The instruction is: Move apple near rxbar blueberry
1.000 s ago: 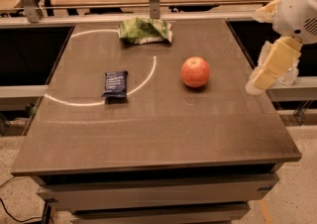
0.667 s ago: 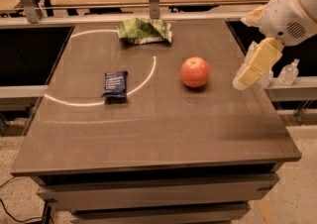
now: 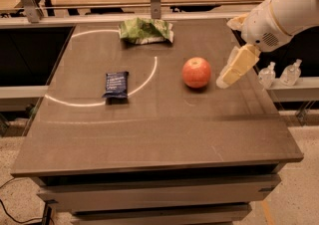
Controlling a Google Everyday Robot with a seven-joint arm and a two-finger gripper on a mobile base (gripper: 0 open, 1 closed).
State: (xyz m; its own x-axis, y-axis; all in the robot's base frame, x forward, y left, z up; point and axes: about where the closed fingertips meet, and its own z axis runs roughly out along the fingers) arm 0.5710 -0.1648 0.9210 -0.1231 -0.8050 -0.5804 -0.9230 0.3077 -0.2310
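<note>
Hovering just beside the round red-orange apple [image 3: 196, 72], at its 3 o'clock, the cream hand [image 3: 223, 82] is spread wide open. The flat dark-blue bar wrapper [image 3: 116, 84] lies well apart at 9 o'clock.

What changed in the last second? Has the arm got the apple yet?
The gripper moved across the table toward the apple and now sits close beside it, on the side away from the rxbar blueberry. No contact shows and nothing was taken hold of. The apple, rxbar blueberry and chip bag stayed put.
</note>
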